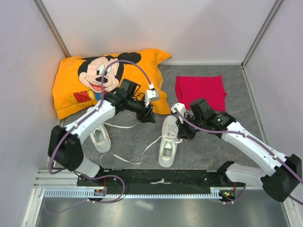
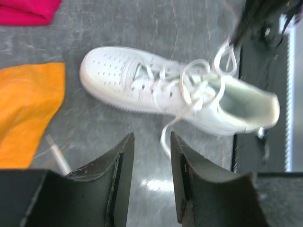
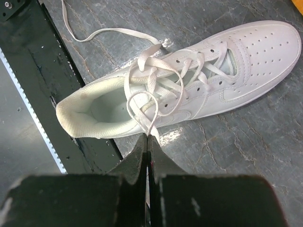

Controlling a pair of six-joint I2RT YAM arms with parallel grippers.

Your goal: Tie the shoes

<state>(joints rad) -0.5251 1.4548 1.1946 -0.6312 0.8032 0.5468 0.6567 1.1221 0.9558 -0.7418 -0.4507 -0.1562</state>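
Just past the right hand (image 3: pixel 147 142) — clamped on a lace (image 3: pixel 150 130) — lies the shoe (image 3: pixel 246 61).

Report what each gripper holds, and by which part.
Right gripper is shut on the lace of the shoe, pinching a loop beside the ankle opening. Left gripper is open, holding nothing.

Robot lab test cell.
Plain white panel walls (image 1: pixel 189 28) on metal posts (image 1: pixel 52 26) box in a grey tabletop (image 1: pixel 137 142); robot arms (image 1: pixel 90 120) with cables stand bolted to a black rail (image 1: pixel 156 178).
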